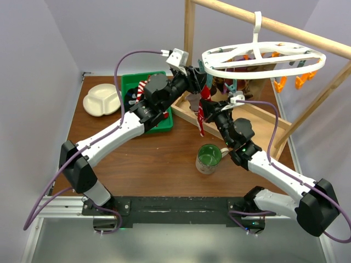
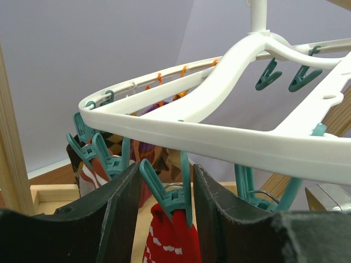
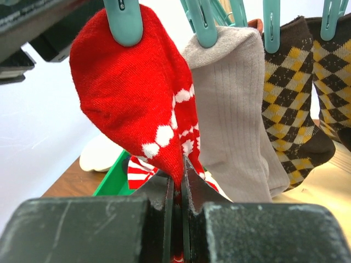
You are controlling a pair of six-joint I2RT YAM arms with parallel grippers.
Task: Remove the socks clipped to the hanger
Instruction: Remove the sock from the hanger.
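The job is partly done. A striped sock (image 1: 143, 87) and something dark lie in the green bin (image 1: 129, 82) on the counter (image 1: 164, 170), so at least one sock seems to be off already. The hanger (image 2: 219, 137) hangs from the wooden pole (image 1: 285, 27) with several socks clipped along its left end and far rim. The right wrist view shows a red sock (image 3: 131, 93), a grey sock (image 3: 236, 115) beside it and two brown checked socks (image 3: 288, 93); whether more hang beyond these I cannot tell. The red sock is the one in hand. The right fingers (image 3: 197, 194) are pinched tight on its middle. The left fingers (image 2: 118, 219) stand partly apart on either side of the teal clip (image 2: 167, 192) that holds its top; whether they press the clip I cannot tell. The clip looks shut on the fabric, so this sock is not yet free, and the other three look untouched.
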